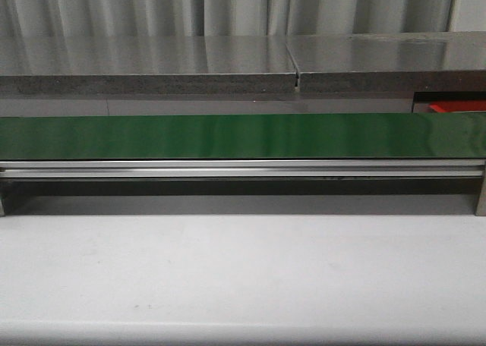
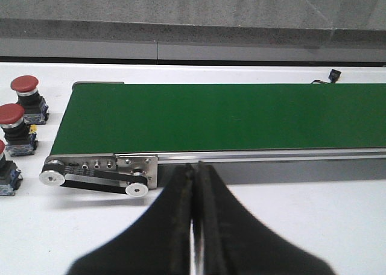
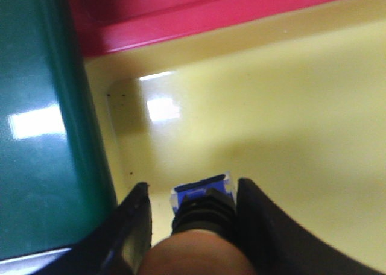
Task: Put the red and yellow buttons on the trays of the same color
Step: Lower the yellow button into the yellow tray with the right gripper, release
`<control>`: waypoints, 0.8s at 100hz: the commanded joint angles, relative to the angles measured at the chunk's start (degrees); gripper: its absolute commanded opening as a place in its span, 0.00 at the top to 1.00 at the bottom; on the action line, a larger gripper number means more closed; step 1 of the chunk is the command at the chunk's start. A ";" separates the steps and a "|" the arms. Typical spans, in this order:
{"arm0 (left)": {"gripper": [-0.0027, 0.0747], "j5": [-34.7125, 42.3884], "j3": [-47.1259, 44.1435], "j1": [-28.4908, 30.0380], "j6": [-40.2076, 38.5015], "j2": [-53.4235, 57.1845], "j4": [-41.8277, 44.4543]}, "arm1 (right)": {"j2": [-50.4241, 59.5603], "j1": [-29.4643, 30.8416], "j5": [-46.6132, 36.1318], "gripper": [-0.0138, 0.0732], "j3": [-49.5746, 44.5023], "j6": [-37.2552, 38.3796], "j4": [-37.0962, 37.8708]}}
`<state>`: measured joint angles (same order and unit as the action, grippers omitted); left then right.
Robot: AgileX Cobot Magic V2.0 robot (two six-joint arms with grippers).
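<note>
In the right wrist view my right gripper [image 3: 194,186] hangs low inside the yellow tray [image 3: 277,106]. Between its fingers stands a button [image 3: 202,196] with a blue base, a black collar and a shaded brownish-yellow cap. One finger touches the collar; a clear gap separates the other finger from it, so the jaws stand open. The red tray [image 3: 181,12] borders the yellow one. My left gripper [image 2: 196,166] is shut on nothing, above the white table near the conveyor's end. Three red buttons [image 2: 25,94] [image 2: 13,125] [image 2: 5,172] stand beside that end. Neither gripper shows in the front view.
The green conveyor belt [image 2: 229,115] [image 1: 243,136] runs across the table, with its drive pulleys [image 2: 137,189] close to my left gripper. The belt adjoins the yellow tray. A red edge [image 1: 454,108] shows under the grey shelf [image 1: 152,61] at the right.
</note>
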<state>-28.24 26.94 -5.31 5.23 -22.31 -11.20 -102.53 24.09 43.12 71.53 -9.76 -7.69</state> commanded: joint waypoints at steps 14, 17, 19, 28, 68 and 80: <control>0.99 4.63 1.57 -0.45 -0.12 -0.35 -0.96 | 1.58 0.33 -4.05 0.73 0.60 -0.25 -0.43; 0.99 4.63 1.57 -0.45 -0.12 -0.35 -0.96 | 1.14 0.33 -4.05 0.73 0.60 -0.25 -0.43; 0.99 4.63 1.57 -0.45 -0.12 -0.35 -0.96 | 0.95 0.33 -4.05 0.73 0.60 -0.25 -0.48; 0.99 4.63 1.57 -0.45 -0.12 -0.35 -0.96 | -0.10 0.33 -3.92 0.73 0.60 -0.25 -0.50; 0.99 4.63 1.57 -0.45 -0.12 -0.35 -0.96 | -1.16 0.33 -3.47 0.34 0.60 -0.25 -0.43; 0.99 4.63 1.57 -0.45 -0.12 -0.35 -0.96 | -0.88 0.33 -3.45 0.25 1.05 -0.25 -0.28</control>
<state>-28.24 26.94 -5.31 5.23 -22.31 -11.26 -106.47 24.09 40.89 71.10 -9.76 -7.79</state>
